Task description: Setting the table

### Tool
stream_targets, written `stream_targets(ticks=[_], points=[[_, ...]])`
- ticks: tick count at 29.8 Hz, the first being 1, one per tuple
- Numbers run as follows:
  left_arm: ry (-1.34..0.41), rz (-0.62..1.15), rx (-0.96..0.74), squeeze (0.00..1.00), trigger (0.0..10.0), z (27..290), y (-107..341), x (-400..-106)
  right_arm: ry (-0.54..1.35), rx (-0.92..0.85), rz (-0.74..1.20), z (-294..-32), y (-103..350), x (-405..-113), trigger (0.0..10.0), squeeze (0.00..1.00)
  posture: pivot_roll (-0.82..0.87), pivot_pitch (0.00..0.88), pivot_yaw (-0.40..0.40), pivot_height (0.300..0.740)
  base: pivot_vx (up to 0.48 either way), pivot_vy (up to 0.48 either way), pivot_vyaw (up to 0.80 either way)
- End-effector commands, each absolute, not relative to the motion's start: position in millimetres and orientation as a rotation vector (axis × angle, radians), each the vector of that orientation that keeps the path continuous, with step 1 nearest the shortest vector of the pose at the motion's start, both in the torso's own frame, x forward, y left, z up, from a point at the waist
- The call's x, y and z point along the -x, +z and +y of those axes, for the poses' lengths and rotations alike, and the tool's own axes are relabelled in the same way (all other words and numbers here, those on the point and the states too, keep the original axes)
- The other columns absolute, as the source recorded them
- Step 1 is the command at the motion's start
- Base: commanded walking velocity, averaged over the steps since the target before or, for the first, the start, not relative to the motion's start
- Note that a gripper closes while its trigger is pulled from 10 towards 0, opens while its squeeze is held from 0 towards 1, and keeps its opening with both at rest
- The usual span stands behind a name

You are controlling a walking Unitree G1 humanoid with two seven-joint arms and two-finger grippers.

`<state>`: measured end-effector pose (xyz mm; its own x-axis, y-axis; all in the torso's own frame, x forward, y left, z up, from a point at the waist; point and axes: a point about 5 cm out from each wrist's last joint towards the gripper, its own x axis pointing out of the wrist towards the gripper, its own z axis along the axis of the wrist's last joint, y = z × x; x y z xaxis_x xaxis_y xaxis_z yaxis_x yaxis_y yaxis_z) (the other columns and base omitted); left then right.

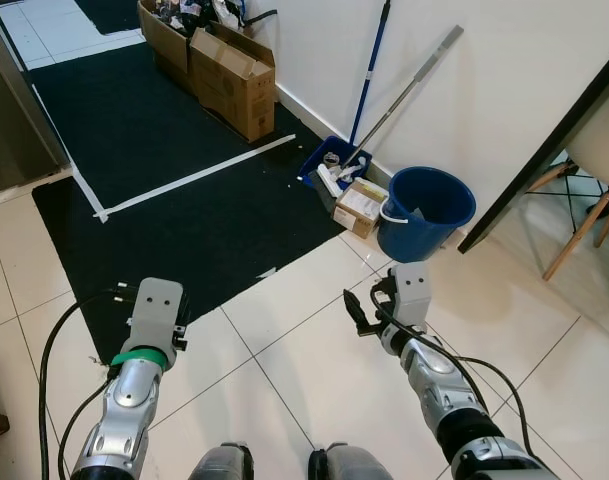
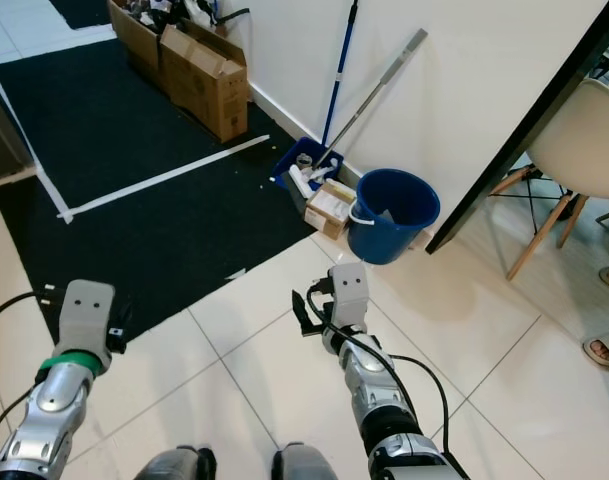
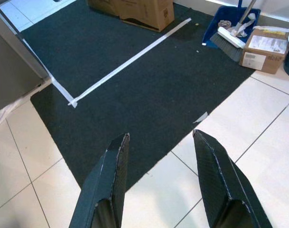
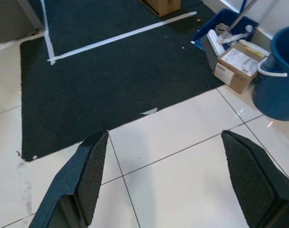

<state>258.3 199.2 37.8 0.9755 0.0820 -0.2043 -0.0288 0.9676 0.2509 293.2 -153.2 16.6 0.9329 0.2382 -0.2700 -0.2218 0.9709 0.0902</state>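
I am looking down at a white tiled floor (image 1: 304,350), with both arms held low in front of me. My left gripper (image 3: 158,137) is open and holds nothing; it hangs over the edge of a black mat (image 3: 135,95). My right gripper (image 4: 164,135) is open wide and empty above bare tiles, and its black fingers (image 1: 359,315) also appear in the left eye view. A dark door frame (image 1: 544,150) runs diagonally at the right, with a light chair (image 2: 584,140) beyond it.
A blue bucket (image 1: 424,212), a small cardboard box (image 1: 361,206) and a blue dustpan with brush (image 1: 334,165) stand by the white wall ahead, below leaning broom handles. Large cardboard boxes (image 1: 232,80) sit further back. A person's sandalled foot (image 2: 604,350) is at the right.
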Motion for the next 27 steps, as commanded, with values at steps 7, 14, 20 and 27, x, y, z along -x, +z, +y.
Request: stream_targets(ticks=[7,14,20,27], points=[[0.031,0.315,-0.287,0.00,10.0,207.5,22.9,-247.8,0.178,0.010,0.283,-160.3,13.1,-289.6,10.0,0.00,-0.07,0.000,0.024,0.740,0.000,0.000,0.00],[-0.004,0.284,-0.302,0.00,10.0,201.3,25.9,-252.2,0.217,-0.002,0.272,-155.3,16.7,-292.5,10.0,0.00,-0.07,0.000,0.026,0.740,0.000,0.000,0.09],[-0.002,0.287,-0.298,0.00,10.0,200.5,24.9,-251.4,0.185,0.003,0.272,-155.3,16.2,-291.8,10.0,0.00,-0.08,0.000,0.029,0.740,0.000,0.000,0.80],[-0.011,0.295,-0.301,0.00,10.0,199.3,22.9,-248.9,0.185,0.015,0.269,-155.8,15.1,-289.6,10.0,0.00,-0.08,0.000,0.041,0.740,0.000,0.000,0.80]])
